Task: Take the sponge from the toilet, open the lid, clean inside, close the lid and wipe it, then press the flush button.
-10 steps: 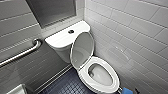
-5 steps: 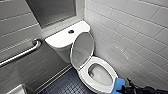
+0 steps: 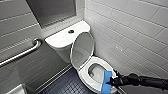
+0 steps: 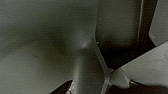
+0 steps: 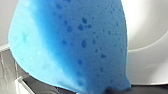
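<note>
Blue sponge [image 3: 106, 88] in right claw [image 3: 109, 81] over toilet [image 3: 62, 40]; lid [image 3: 82, 48] upright.

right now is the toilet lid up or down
Up: the lid stands raised by the tank, and the bowl lies uncovered.

Blue sponge [image 3: 107, 82] upright at rim of white toilet [image 3: 84, 74], lid [image 3: 82, 50] raised, dark flush button [image 3: 71, 31] atop tank [image 3: 58, 39]

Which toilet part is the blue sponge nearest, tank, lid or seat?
The seat: the sponge in the right claw overlaps its front rim; the raised lid and tank sit farther back.
</note>
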